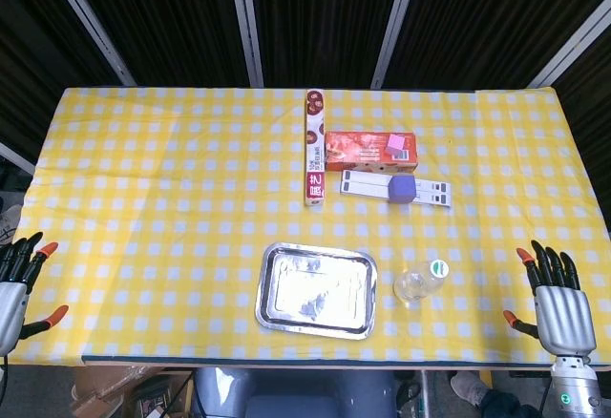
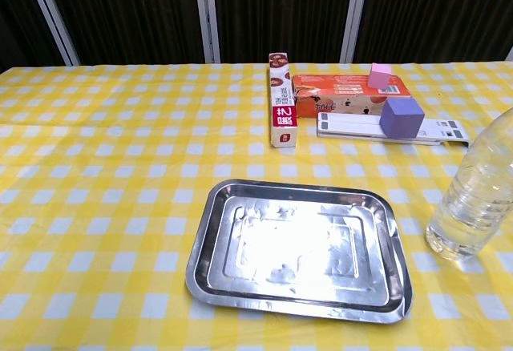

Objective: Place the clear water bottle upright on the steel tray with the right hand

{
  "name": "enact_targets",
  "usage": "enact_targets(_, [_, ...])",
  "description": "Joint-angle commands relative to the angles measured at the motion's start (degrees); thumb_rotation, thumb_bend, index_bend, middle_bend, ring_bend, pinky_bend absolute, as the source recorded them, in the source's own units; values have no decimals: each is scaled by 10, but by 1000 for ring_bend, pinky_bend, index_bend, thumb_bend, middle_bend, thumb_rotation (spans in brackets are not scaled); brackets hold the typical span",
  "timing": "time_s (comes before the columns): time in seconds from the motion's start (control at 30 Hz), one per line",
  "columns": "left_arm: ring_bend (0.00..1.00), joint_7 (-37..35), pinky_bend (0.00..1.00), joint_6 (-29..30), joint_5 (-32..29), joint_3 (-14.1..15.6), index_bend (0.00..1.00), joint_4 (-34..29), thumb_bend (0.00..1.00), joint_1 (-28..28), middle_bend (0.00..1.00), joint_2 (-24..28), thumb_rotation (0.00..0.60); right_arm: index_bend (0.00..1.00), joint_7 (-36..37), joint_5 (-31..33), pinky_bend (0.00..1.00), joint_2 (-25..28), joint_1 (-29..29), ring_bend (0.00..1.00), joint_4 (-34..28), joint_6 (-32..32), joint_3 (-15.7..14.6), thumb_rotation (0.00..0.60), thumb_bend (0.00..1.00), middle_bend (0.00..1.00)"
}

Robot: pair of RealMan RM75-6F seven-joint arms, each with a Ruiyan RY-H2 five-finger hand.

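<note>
Head view: boxes (well behind) leave bottle beside tray unobstructed; both hands spread, empty.

One steel tray is lying on the yellow checked tablecloth, and one clear water bottle is standing just beside it. Two boxes are sitting further back: one long narrow red-and-white box and one orange box. Two small blocks are showing, one pink block resting on the orange box and one purple cube resting on the single white flat strip. Two robot hands are showing at the near edge, the left hand and the right hand.
</note>
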Motion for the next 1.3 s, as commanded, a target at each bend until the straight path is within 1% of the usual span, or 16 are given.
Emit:
enact_targets(0.03, [0,-1,0,-1,0,2,117,-1,217,1,0,1,600,124,5,-2,0,0,-1,0,0,1,0,600,118,33])
enact_targets(0.47, [0,-12,0,12,7,2,117,-4,217,6,0,6,600,124,9,-9,0,6,-4,0,-6,10,-1,600,119,33])
enact_targets(0.6, [0,-15,0,11,3,3,117,-6,217,8,0,9,600,124,16,-3,0,9,-2,0,-7,-7,-6,600,119,33])
enact_targets(0.7, [0,-11,0,18,12,5,117,-8,217,10,0,9,600,124,19,3,0,14,1,0,-10,-22,-9,600,119,33])
enact_targets(0.9, [0,4,0,19,12,7,117,-13,217,13,0,5,600,124,45,5,0,18,6,0,-14,-39,-12,600,118,33])
enact_targets(1.0, [0,8,0,15,12,8,117,-13,217,12,0,4,600,123,75,10,0,27,12,0,-21,-63,-16,600,118,33])
enact_targets(1.1, [0,9,0,16,14,9,117,-14,217,12,0,4,600,116,161,4,0,41,24,0,-32,-106,-27,600,117,32])
enact_targets(1.2, [0,8,0,16,12,8,117,-14,217,13,0,4,600,90,234,-9,0,50,36,0,-30,-133,-33,600,110,30])
enact_targets(1.3, [0,12,0,14,13,9,117,-15,217,12,0,3,600,62,291,-25,0,38,41,0,-17,-133,-33,600,95,30])
